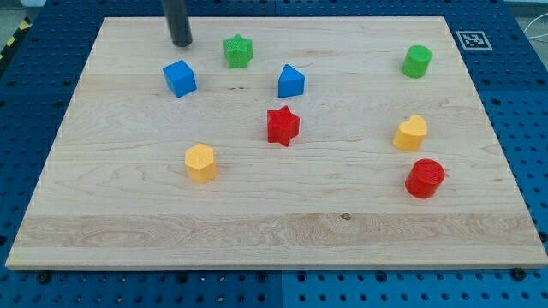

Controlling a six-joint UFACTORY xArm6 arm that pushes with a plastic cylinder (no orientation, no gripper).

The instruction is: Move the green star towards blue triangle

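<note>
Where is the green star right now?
The green star sits near the view's top, left of centre, between my tip on its left and the blue triangle lower right.

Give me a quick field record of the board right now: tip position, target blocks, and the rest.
tip: my tip near the view's top left, apart from every block
green star: to the view's right of the tip, not touched
blue triangle: below and to the view's right of the green star, a gap between them
blue cube: just below the tip
red star: mid-board
yellow hexagon: lower left
green cylinder: upper right
yellow heart: right side
red cylinder: lower right
</note>
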